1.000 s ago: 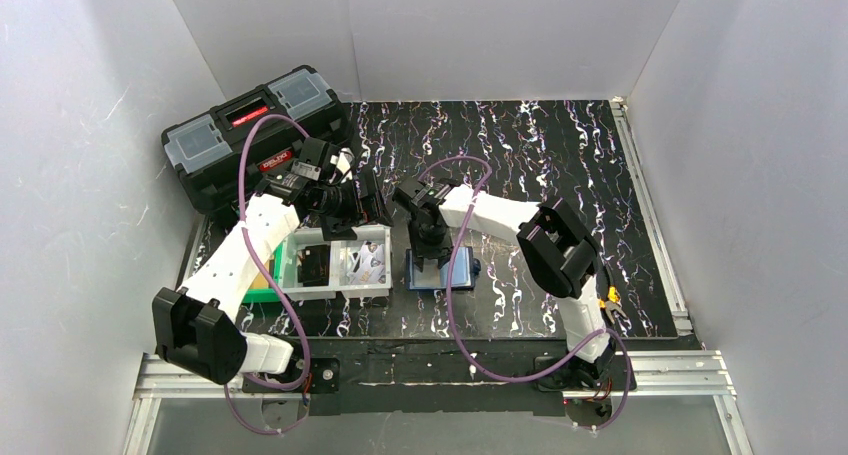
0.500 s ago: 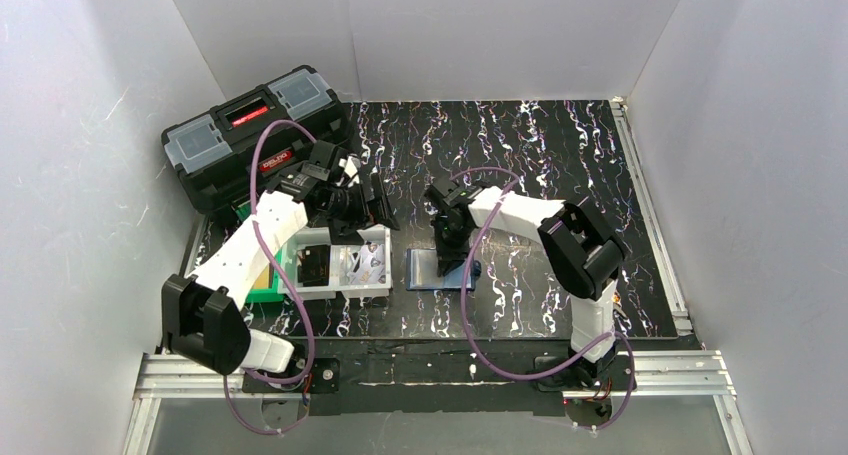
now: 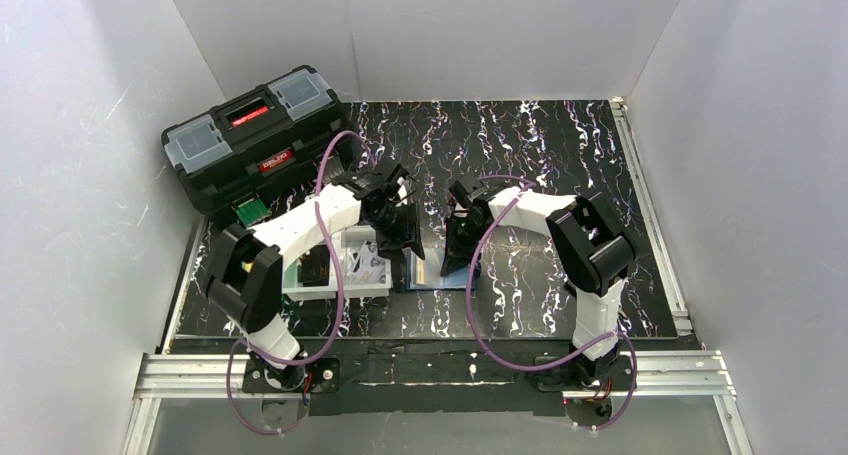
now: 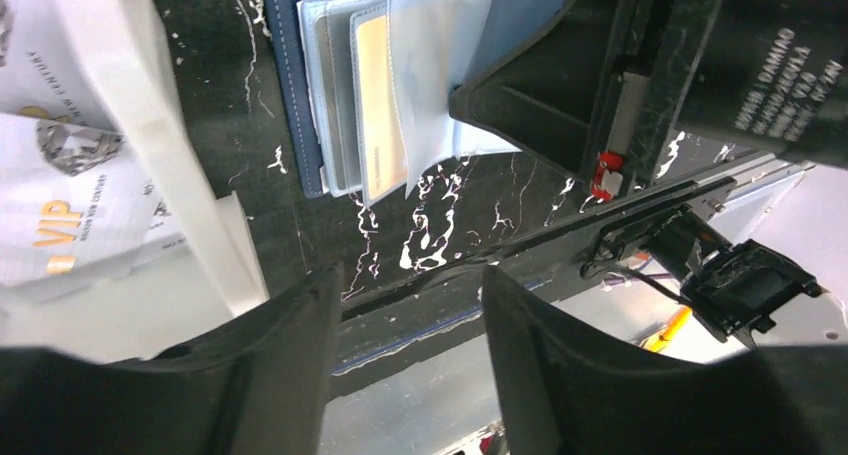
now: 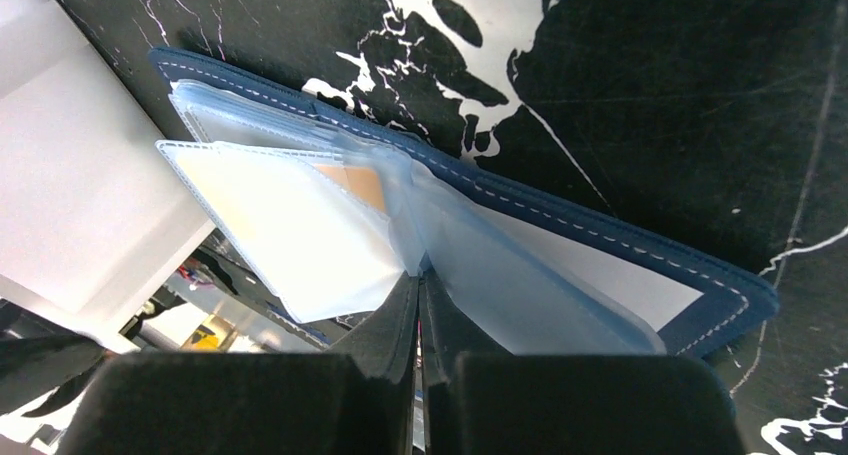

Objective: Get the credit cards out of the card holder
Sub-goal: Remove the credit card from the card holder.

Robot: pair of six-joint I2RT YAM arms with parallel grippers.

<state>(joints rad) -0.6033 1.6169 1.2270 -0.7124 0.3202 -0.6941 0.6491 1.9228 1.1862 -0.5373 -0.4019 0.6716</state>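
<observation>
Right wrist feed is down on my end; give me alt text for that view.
The right hand, shut, pinches a clear sleeve of the open navy card holder, which lies on the black marbled table. An orange card shows inside a sleeve just left of the hand, and a white bin fills the left edge.

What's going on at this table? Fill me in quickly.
Two robot arms are working on a navy card holder lying open on the table. The right gripper is shut, pinching a clear pocket near the fold. The left gripper hovers open just off the holder's edge, next to a white tray, holding nothing. A tan credit card sits inside a pocket, not yet pulled out.
</observation>
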